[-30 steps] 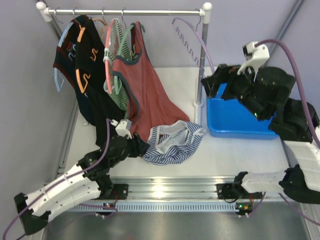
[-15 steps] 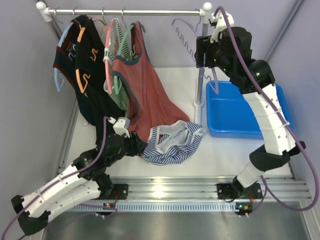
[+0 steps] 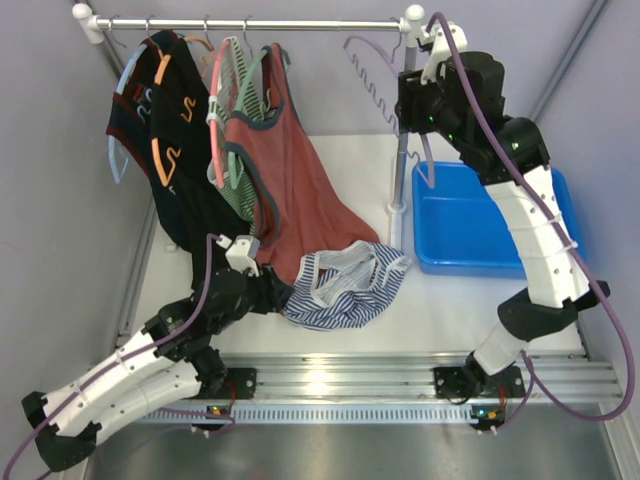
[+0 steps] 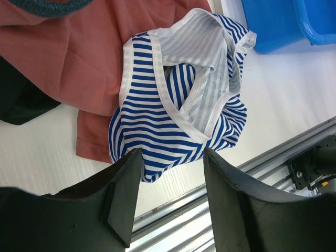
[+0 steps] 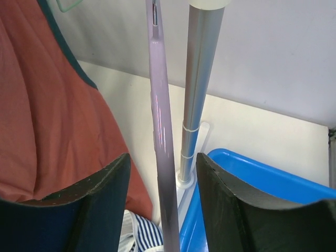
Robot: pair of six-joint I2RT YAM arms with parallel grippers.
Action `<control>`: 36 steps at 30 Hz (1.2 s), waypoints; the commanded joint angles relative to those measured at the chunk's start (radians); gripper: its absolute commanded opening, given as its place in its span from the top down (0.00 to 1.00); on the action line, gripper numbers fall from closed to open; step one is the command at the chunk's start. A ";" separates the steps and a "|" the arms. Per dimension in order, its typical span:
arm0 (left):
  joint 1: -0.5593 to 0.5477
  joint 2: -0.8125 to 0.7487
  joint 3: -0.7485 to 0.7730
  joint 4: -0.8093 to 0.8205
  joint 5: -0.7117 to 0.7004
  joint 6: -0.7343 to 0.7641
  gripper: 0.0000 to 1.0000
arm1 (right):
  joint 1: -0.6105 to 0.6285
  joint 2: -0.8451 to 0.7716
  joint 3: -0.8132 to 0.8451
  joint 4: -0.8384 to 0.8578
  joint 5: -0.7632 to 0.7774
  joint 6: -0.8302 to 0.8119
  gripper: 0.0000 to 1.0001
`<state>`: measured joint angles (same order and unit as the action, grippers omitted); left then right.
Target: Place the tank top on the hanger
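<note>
Left tool (image 3: pixel 277 295): seen low over the worktop (image 3: pixel 450 305); its fingers (image 4: pixel 123 194) are spread wide and nothing is clamped. The near hem of the tank top (image 4: pixel 157 121) lies in the gap at the fingertips; whether the pads touch the cloth cannot be told.

Tank top: left crumpled on the worktop, just beyond the left tool, with its white-trimmed openings turned up. Its far edge is laid partly over the lower end of the red top (image 3: pixel 290 170).

Bin (image 3: pixel 470 235): a blue bin is set on the worktop, to the right of the tank top and apart from it.

Red top: hung from the rail (image 3: pixel 250 23), its lower end spread on the worktop.

Right tool (image 5: pixel 161 157): raised high beside the rail's right post (image 5: pixel 202 79). Its fingers are parted, and the hanger (image 5: pixel 157 94) passes between them. No closing on the hanger is seen; a gap is shown on each side.

Hanger: hung by its hook at the right end of the rail, its wavy lilac arm sloped down to the right, well apart from the tank top.
</note>
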<state>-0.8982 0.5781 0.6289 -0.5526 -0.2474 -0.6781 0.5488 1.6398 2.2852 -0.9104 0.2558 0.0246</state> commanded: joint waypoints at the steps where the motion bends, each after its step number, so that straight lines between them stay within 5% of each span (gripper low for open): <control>1: -0.004 -0.006 0.020 0.014 0.008 0.008 0.44 | -0.012 0.009 0.002 0.038 -0.013 -0.018 0.48; 17: -0.004 -0.009 0.017 0.003 0.008 -0.008 0.44 | -0.009 0.018 -0.036 0.044 -0.010 -0.008 0.57; 22: -0.004 -0.009 0.017 0.002 0.007 -0.012 0.45 | -0.010 0.023 -0.041 0.044 0.002 -0.006 0.73; 27: -0.004 -0.009 0.020 -0.001 0.003 -0.014 0.45 | -0.010 0.025 -0.038 0.044 0.020 -0.006 0.99; 36: -0.004 -0.004 0.018 0.000 0.003 -0.015 0.45 | -0.009 0.005 -0.036 0.077 0.019 0.001 1.00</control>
<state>-0.8982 0.5781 0.6289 -0.5533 -0.2474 -0.6861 0.5476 1.6661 2.2440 -0.9043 0.2665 0.0261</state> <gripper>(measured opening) 0.555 0.128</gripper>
